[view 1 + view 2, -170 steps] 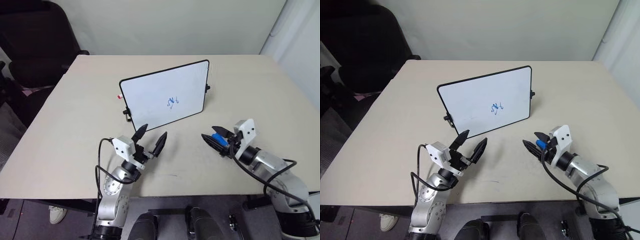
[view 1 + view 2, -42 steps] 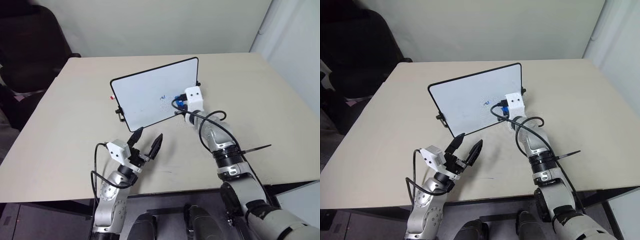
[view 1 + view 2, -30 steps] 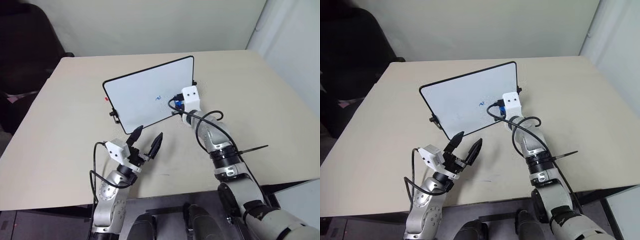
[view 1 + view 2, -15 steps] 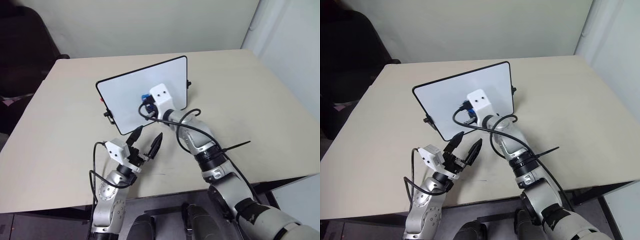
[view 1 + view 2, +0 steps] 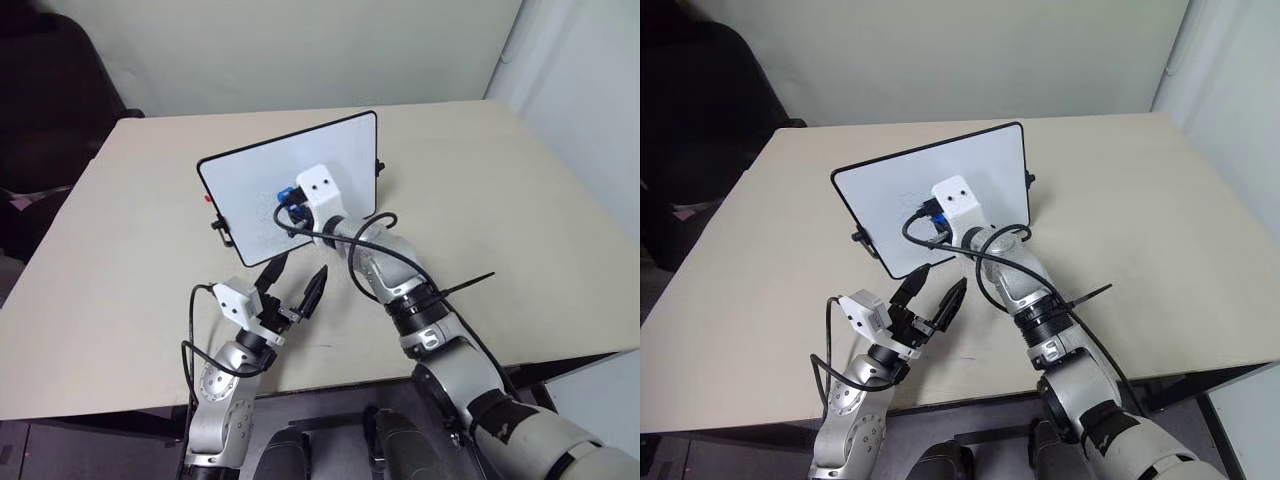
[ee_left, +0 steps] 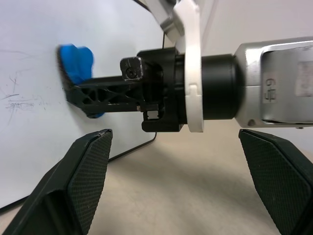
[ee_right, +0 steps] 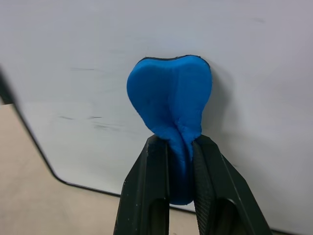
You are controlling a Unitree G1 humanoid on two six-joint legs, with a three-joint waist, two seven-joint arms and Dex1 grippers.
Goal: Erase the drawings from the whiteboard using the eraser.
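A dark chair point(image 5: 45, 100) stands off the desk's point(image 5: 120, 260) far left corner. Nearer the robot, the left claw point(image 5: 297, 283) hovers low over the desk just in front of the board's lower edge, its two black fingers spread wide and holding nothing.

The board point(image 5: 250, 175) stands propped near the middle of the desk, tilted back, with its long axis running left to right and its right end farther from the robot. A small red bit point(image 5: 208, 199) shows at its left edge, and black clips sit on both short sides.

The right claw point(image 5: 287, 197) reaches in from the right, pinched tight on the eraser point(image 7: 171, 103), which is pressed flat against the white face a little left of the board's middle. In the left wrist view the blue block point(image 6: 76, 63) touches the surface, with the claw pointing straight into the board.

Of the drawings point(image 6: 17, 98), only faint grey streaks and a light smudge show, just beside the eraser on its left side and slightly lower. That is the relation the next stroke depends on: the leftover marks lie left of the block, along the board's long axis, so the right arm looks better placed to wipe leftward across them. I judge the erasing to be nearly done.

No containers are in sight.
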